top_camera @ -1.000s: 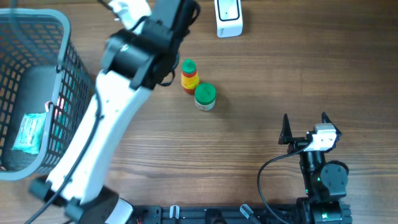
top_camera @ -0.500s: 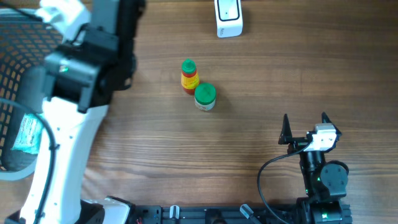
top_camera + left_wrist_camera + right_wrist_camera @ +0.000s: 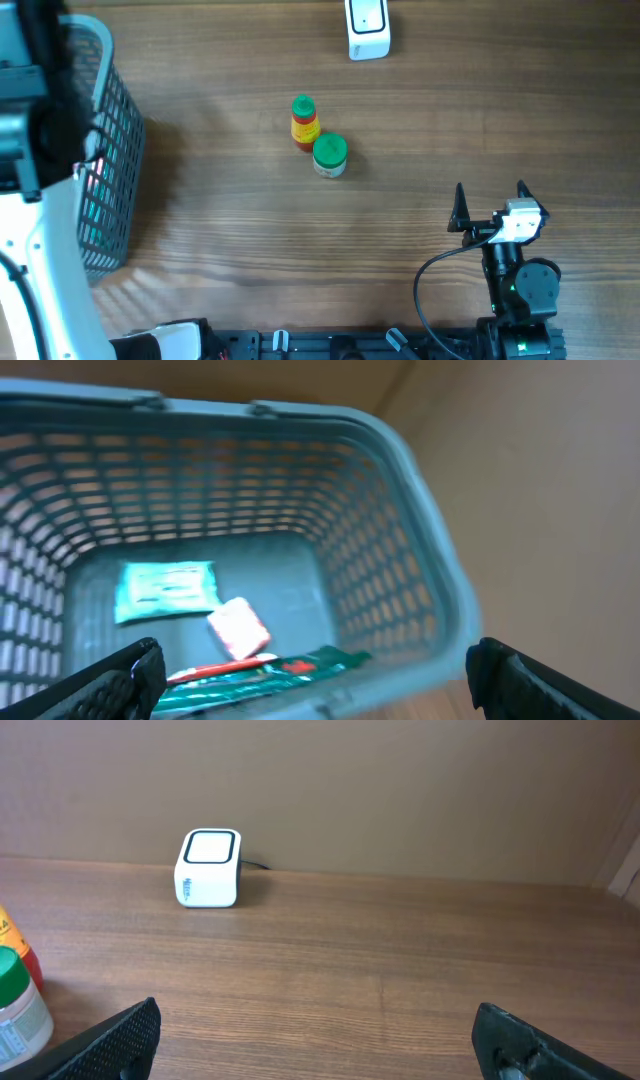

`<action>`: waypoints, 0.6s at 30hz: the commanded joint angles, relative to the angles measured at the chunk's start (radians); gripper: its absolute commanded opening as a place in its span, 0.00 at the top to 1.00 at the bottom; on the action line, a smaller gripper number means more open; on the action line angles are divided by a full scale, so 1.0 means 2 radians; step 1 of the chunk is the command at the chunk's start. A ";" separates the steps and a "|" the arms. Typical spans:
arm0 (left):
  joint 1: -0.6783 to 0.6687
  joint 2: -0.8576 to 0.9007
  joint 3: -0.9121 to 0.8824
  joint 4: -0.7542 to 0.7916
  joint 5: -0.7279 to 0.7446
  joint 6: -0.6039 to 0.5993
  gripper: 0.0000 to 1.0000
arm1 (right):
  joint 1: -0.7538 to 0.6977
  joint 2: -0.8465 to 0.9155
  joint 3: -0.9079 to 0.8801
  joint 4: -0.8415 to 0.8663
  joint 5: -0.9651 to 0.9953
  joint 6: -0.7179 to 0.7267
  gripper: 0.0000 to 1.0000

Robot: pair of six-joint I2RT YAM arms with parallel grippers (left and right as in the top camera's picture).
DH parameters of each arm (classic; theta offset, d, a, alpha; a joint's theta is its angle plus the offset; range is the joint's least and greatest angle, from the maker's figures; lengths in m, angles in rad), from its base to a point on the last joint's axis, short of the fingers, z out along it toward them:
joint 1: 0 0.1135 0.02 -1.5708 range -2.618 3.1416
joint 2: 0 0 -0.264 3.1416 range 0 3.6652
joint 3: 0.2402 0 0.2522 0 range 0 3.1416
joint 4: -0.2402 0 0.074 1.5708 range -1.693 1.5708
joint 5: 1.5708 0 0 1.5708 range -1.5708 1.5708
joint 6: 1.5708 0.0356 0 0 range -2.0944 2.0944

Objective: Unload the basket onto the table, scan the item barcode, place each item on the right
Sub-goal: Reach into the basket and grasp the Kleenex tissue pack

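Note:
My left gripper (image 3: 318,680) is open and hovers over the grey mesh basket (image 3: 420,530), with nothing between its jaws. On the basket floor lie a green packet (image 3: 165,590), a small red-and-white packet (image 3: 238,628) and a long green-and-red packet (image 3: 290,663). In the overhead view the left arm (image 3: 30,130) covers most of the basket (image 3: 110,150) at the far left. The white barcode scanner (image 3: 367,28) stands at the table's far edge and also shows as the white scanner (image 3: 209,868) ahead of the right wrist. My right gripper (image 3: 490,195) rests open and empty at the near right.
A red-and-yellow bottle with a green cap (image 3: 304,122) and a green-lidded jar (image 3: 329,155) stand together mid-table. Both show at the right wrist view's left edge, the bottle (image 3: 12,935) above the jar (image 3: 15,1005). A brown wall rises behind the scanner.
The left arm has swung left from beside the bottles to above the basket. The right arm, bottle, jar and scanner have not moved.

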 commanded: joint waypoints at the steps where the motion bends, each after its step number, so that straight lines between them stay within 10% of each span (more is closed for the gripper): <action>1: 0.052 -0.002 0.003 -0.003 0.060 -0.026 0.00 | -0.002 0.001 0.000 0.002 -0.008 -0.002 0.00; 18: 0.145 0.079 0.003 -0.057 0.123 -0.056 0.00 | -0.002 0.001 0.000 0.002 -0.008 -0.002 0.01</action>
